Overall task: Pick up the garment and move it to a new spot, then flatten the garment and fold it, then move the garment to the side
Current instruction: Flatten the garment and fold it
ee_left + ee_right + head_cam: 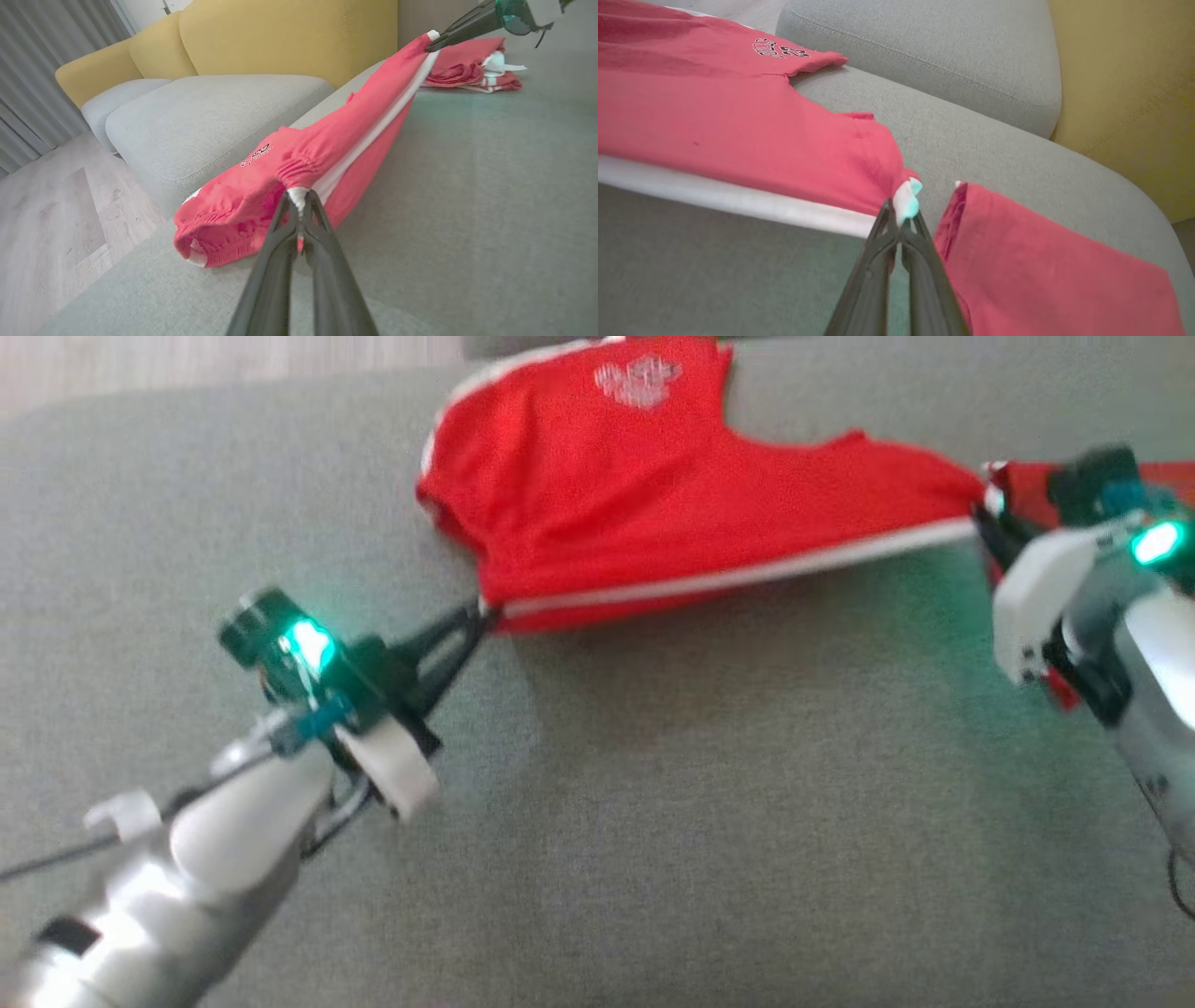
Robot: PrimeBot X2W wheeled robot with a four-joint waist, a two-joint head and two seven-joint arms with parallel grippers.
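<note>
The garment (607,495) is a pair of red shorts with a white side stripe and a small printed logo, stretched across a grey cushion. My left gripper (483,609) is shut on its waistband end, and the left wrist view shows the white stripe end of the garment (327,154) pinched between my left gripper's (299,201) fingers. My right gripper (980,509) is shut on the leg-hem end. In the right wrist view the garment (738,135) hangs taut from my right gripper (900,215), which pinches its white corner.
The grey cushion (653,821) fills the foreground. A second folded red garment (1045,261) lies right beside my right gripper, and the left wrist view shows this folded pile (472,65) far off. A yellow sofa back (280,37) and wooden floor (51,205) lie beyond the cushion's edge.
</note>
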